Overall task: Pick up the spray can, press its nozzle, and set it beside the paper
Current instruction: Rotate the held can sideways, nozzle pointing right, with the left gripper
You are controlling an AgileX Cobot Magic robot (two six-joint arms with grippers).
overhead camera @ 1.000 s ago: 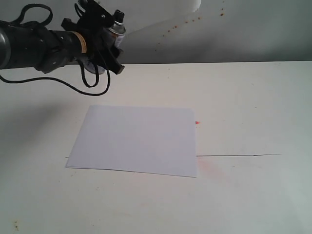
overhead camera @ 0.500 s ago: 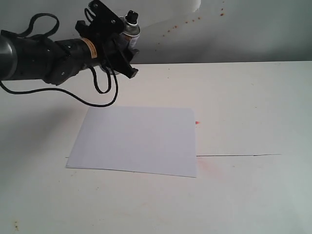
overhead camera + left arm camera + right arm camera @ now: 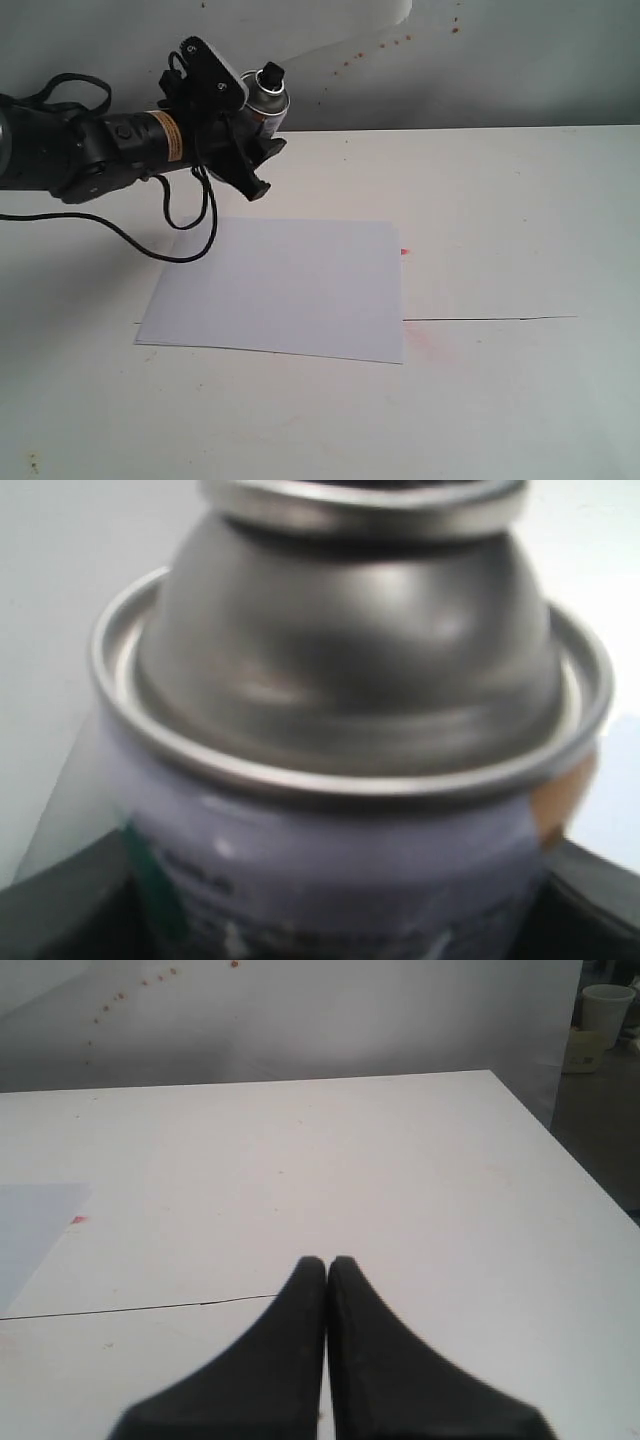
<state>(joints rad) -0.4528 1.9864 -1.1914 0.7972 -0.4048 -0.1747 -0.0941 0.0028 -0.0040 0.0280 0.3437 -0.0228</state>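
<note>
White tabletop fills the scene. Above it, the left claw grasps the spray can in midair, nozzle uppermost. The paper lies flat just below that claw. The right claw is clenched.

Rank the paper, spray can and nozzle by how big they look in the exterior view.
1. paper, by far the largest.
2. spray can, partly hidden by the left gripper.
3. nozzle, a tiny black cap.

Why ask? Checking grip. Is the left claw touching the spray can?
Touching: left wrist view shows the spray can clamped between fingers of the left claw.
</note>
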